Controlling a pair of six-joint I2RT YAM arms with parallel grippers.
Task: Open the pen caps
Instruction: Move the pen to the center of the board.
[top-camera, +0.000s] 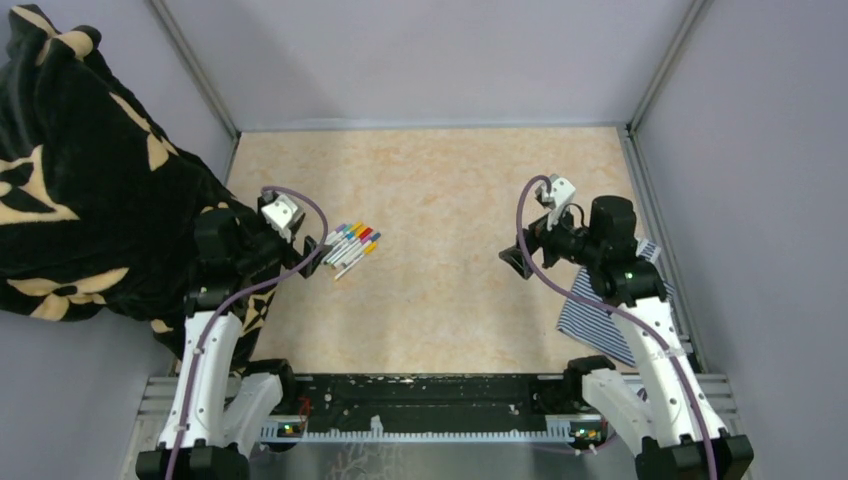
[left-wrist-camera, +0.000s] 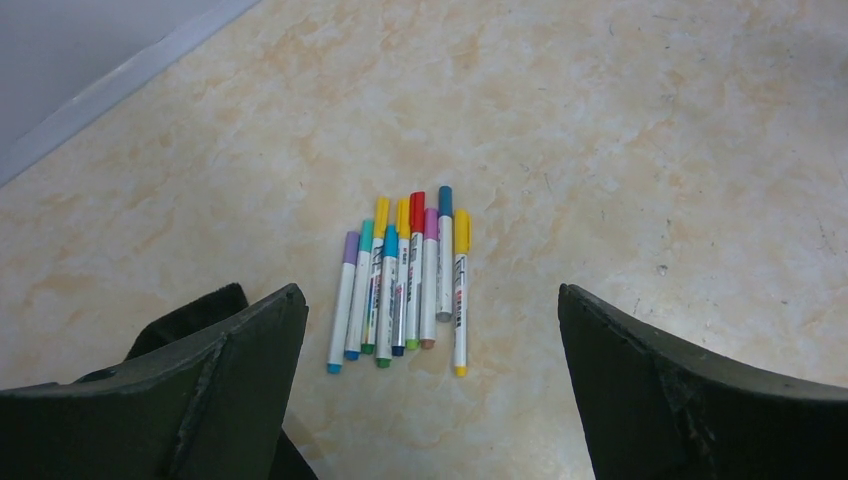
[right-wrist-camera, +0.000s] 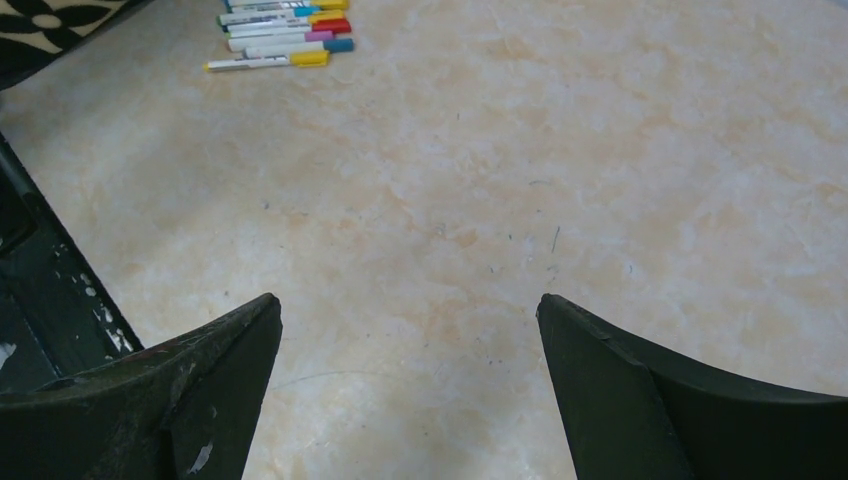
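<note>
Several white-barrelled pens (top-camera: 350, 245) lie side by side in a tight bunch on the beige table, left of centre. Every pen wears its cap. In the left wrist view the pens (left-wrist-camera: 400, 290) point away from me, and the caps at their far ends include purple (left-wrist-camera: 351, 247), red (left-wrist-camera: 417, 210) and blue (left-wrist-camera: 445, 200). My left gripper (left-wrist-camera: 430, 292) stands open just short of the bunch, holding nothing; seen from above, the left gripper (top-camera: 318, 255) is at the pens' near-left end. My right gripper (right-wrist-camera: 408, 300) hangs open over bare table, far right of the pens (right-wrist-camera: 285, 35).
A black and cream patterned blanket (top-camera: 80, 180) drapes over the left wall and behind the left arm. A blue-and-white striped cloth (top-camera: 590, 315) lies under the right arm. Grey walls close in the table; a black rail (top-camera: 420, 395) runs along the near edge.
</note>
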